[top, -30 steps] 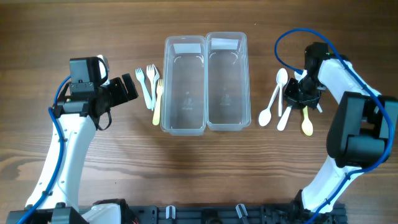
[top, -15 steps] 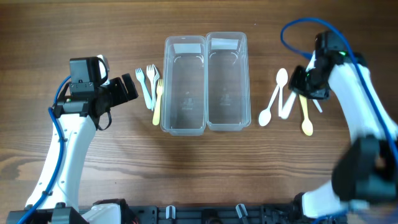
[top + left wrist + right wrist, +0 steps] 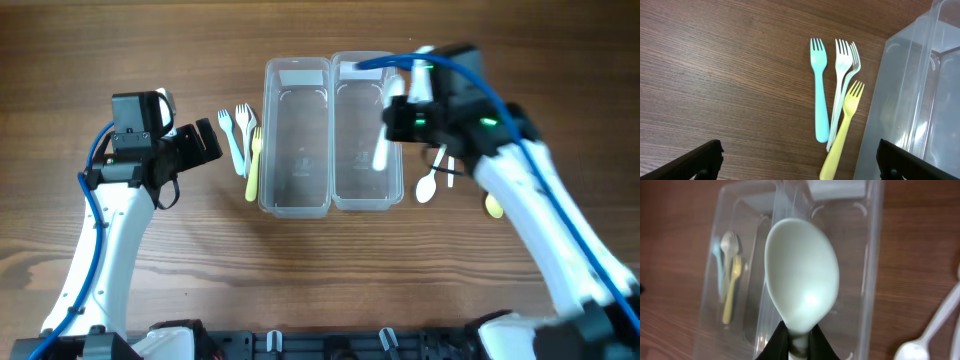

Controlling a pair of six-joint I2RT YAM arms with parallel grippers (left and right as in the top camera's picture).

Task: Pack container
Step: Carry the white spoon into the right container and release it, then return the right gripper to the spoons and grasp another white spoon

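Two clear containers stand side by side mid-table, the left container (image 3: 297,135) and the right container (image 3: 365,130). My right gripper (image 3: 393,125) hangs over the right one, shut on the neck of a pale green spoon (image 3: 801,275) whose bowl points away from the fingers (image 3: 776,342). The held spoon (image 3: 381,157) shows pale over the container's right side. A blue fork (image 3: 819,95), a white fork (image 3: 842,75) and a yellow fork (image 3: 842,130) lie left of the containers. My left gripper (image 3: 800,167) hovers open near them, holding nothing.
More spoons lie on the table right of the containers: a white spoon (image 3: 427,186) and a yellow spoon (image 3: 493,206). The forks (image 3: 241,140) sit close against the left container's wall. The left arm (image 3: 130,150) stays at the left side.
The right arm has swung left from the spoon pile to above the right container, carrying the pale green spoon. The left arm has not moved.
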